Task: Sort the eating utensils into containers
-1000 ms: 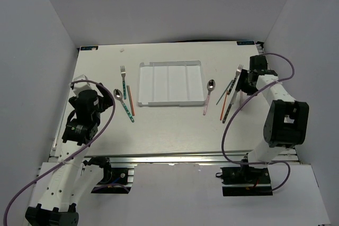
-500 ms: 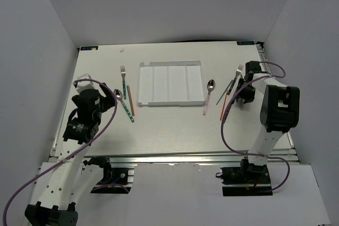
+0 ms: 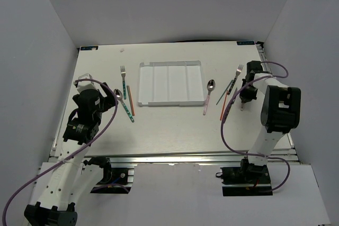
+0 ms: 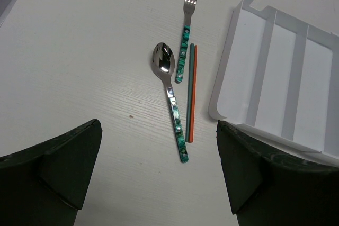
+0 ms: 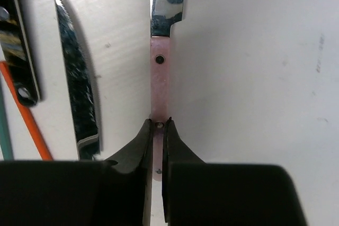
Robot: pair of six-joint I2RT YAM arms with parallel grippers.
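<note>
My right gripper (image 5: 157, 123) is shut on the pink handle of a knife (image 5: 160, 78) that lies flat on the table, its silver head (image 3: 239, 69) pointing away. A knife blade (image 5: 77, 93), a dark handle (image 5: 16, 51) and an orange chopstick (image 5: 26, 125) lie just left of it. My left gripper (image 4: 159, 152) hangs open above the table with nothing between its fingers. Ahead of it lie a teal spoon (image 4: 172, 104), a teal fork (image 4: 186, 35) and a teal and orange chopstick pair (image 4: 192, 93). The white tray (image 3: 170, 62) of containers holds nothing.
A pink-handled spoon (image 3: 208, 96) lies just right of the tray. The right table edge and side wall are close to my right arm (image 3: 280, 109). The tray's left wall (image 4: 225, 78) is near the chopstick pair.
My right gripper has closed from open onto the pink handle, after the arm folded in and came down over it. The left arm has barely moved.
</note>
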